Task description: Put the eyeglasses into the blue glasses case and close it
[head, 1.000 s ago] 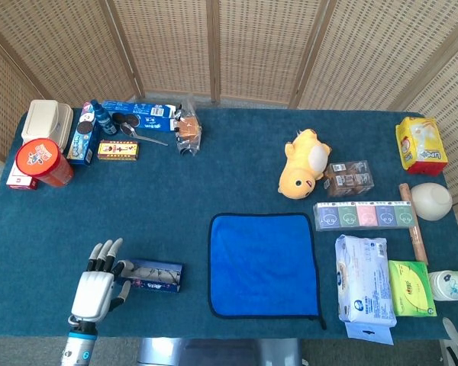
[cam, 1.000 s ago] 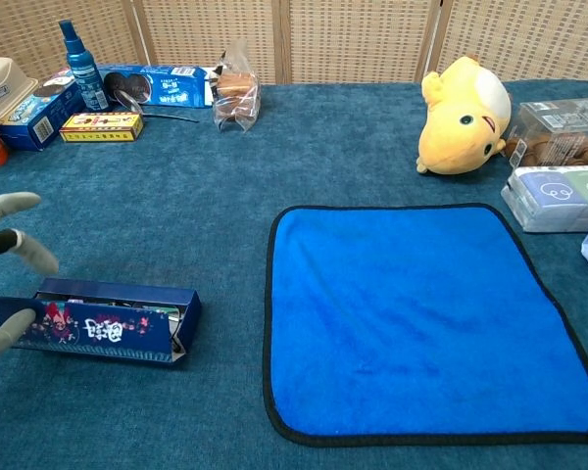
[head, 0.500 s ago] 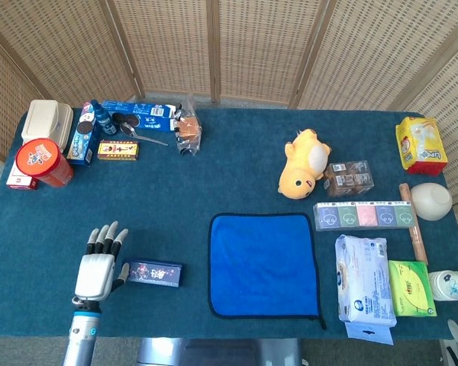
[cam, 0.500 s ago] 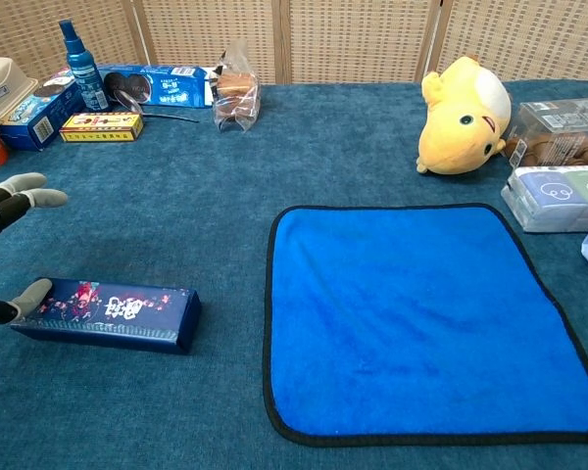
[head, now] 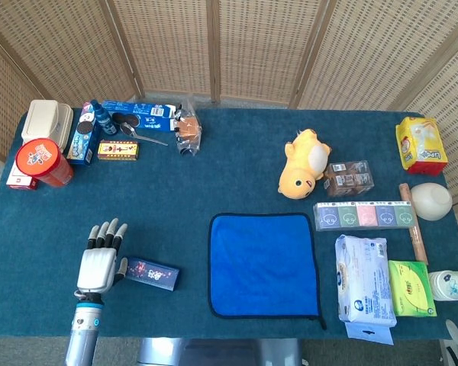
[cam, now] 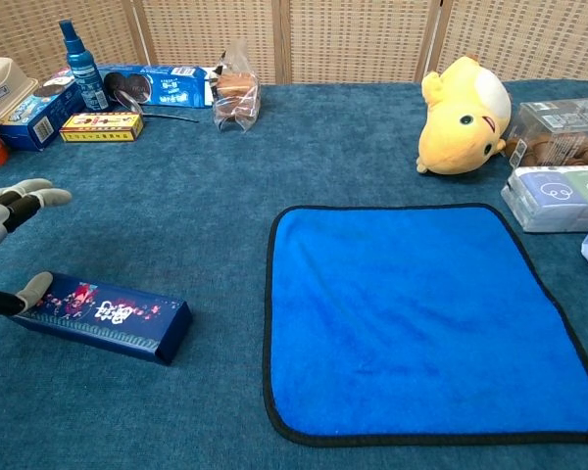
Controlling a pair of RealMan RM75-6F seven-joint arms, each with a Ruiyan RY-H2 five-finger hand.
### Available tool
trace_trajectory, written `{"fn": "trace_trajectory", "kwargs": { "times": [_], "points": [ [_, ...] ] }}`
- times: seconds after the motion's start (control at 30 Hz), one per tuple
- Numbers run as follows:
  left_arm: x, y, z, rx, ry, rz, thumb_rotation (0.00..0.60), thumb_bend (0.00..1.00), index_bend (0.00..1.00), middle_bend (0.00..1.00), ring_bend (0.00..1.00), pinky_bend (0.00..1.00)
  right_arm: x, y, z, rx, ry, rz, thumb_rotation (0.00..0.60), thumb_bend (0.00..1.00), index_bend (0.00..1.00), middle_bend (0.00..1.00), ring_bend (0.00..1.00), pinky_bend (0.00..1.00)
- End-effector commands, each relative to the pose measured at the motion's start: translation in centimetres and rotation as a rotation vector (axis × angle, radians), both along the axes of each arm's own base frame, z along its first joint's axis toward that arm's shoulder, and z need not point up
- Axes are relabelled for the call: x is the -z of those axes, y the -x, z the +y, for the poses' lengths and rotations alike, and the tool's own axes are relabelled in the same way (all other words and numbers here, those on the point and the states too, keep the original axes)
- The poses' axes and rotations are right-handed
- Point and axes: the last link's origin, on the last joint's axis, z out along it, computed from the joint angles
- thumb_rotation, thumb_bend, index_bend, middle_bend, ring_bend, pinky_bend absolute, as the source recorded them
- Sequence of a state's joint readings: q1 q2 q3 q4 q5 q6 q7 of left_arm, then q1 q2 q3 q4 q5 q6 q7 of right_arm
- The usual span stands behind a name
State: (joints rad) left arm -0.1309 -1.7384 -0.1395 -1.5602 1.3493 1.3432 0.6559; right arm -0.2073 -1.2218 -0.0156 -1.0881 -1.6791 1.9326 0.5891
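My left hand (head: 96, 263) lies spread, gripping nothing, thumb touching the blue glasses case (head: 150, 274) beside it. The case looks closed (eyeglasses presumably inside), so I judge the job nearly done; next, lift away. The blue cloth (head: 263, 264) lies beyond, obstructing nothing. My right hand is only partly seen.
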Motion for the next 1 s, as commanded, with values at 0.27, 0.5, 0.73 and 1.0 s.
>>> {"fn": "trace_trajectory", "kwargs": {
  "times": [0.27,0.5,0.73,1.0],
  "points": [
    [-1.8,-1.3,0.9,0.041,-0.016,-0.06,0.59,0.37,0.04,0.0,0.0,0.03,0.3,-0.4,-0.4,0.001,-0.005,0.005,0.566,0.28,0.07,0.21,0.18,0.21],
    [-3.9,-3.0,-1.0,0.106,0.117,-0.157,0.498,0.37,0.02,0.0,0.0,0.03,0.5,-0.7,-0.9,0.019,-0.014,0.028,0.568,0.28,0.07,0.21,0.18,0.21],
    [-5.3,-3.0,-3.0,0.142,0.21,-0.144,0.385,0.36,0.01,0.0,0.0,0.02,0.6,-0.8,-1.1,0.04,-0.042,0.074,0.569,0.28,0.07,0.21,0.18,0.21],
    [-6.3,-2.6,-4.5,0.142,0.278,-0.102,0.308,0.31,0.0,0.0,0.0,0.02,0.4,-0.7,-1.0,0.055,-0.105,0.187,0.571,0.28,0.07,0.21,0.18,0.2]
  ]
}}
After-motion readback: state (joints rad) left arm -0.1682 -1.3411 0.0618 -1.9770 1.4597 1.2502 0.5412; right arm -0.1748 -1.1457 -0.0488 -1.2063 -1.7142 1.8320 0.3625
